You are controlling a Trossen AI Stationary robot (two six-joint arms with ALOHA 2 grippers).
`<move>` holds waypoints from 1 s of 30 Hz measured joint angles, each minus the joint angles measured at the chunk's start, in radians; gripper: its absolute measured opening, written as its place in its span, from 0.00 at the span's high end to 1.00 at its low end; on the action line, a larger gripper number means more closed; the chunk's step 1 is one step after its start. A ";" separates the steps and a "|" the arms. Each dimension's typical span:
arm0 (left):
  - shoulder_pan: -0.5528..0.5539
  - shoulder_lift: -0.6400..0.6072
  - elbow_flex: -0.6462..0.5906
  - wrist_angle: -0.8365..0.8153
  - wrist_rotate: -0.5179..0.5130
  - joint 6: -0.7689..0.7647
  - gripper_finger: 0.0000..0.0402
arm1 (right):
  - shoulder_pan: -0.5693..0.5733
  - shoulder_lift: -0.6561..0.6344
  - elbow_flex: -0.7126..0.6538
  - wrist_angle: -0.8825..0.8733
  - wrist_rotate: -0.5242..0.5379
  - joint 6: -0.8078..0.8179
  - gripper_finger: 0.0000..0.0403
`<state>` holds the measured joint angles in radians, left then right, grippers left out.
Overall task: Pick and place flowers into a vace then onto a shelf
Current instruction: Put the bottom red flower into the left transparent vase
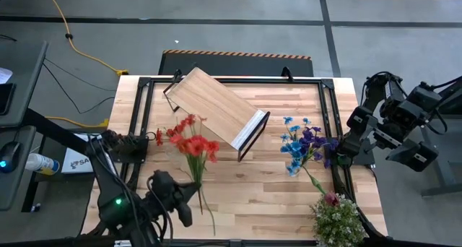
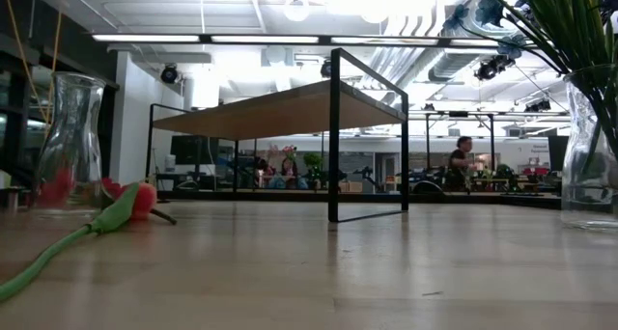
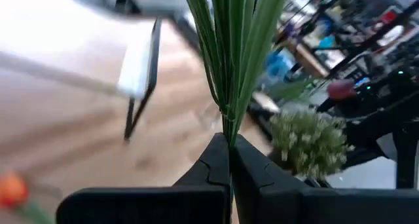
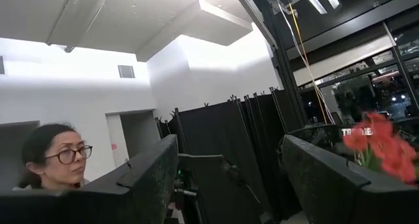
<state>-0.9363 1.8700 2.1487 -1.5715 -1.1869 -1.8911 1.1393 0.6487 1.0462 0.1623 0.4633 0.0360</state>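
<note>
left claw (image 3: 230,160) is clenched on a bundle of green stems (image 3: 229,67), the red sprays (image 1: 193,144). in the high view it sits at the near left of the surface (image 1: 274,196), and the stems' long axis runs from the claw up and away toward the shelf (image 1: 216,106), red heads at the far end.

the move turns on where the vase is. an empty clear glass vase (image 2: 70,142) shows at the left of the low view; i can't pick it out in the high view, so which way it lies from the claw is a guess, probably left side near the red heads. the sprays look roughly upright, so they likely need little tipping before going in.

right claw (image 4: 229,178) is released, jaws wide, nothing between them, parked off the right edge of the surface and pointing up into the room. left arm is clearly the nearer one for this bunch.

around: orange tulip (image 2: 130,203) lying flat on the surface by the empty vase. blue and purple blooms (image 1: 303,142) on the right, standing in a second glass vase (image 2: 591,156). pink rose (image 1: 330,198) touching the bushy green plant (image 1: 338,219) at the near right corner. the shelf sits skewed mid-surface, between the two flower groups, top bare. a person shows in the right wrist view.
</note>
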 joint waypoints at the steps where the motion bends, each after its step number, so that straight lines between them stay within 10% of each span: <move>1: 0.000 -0.010 0.000 0.000 -0.035 0.040 0.92 | 0.000 0.000 0.000 0.000 0.000 0.000 0.34; 19: 0.001 -0.331 -0.002 0.001 -0.249 0.647 0.92 | 0.000 0.011 0.000 0.051 0.055 -0.048 0.34; 30: 0.001 -0.632 -0.239 0.000 -0.246 0.725 0.92 | 0.000 0.021 0.000 0.098 0.164 -0.158 0.34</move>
<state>-0.9352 1.2383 1.9096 -1.5710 -1.4331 -1.1659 1.1389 0.6695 1.0466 0.2603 0.6274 -0.1219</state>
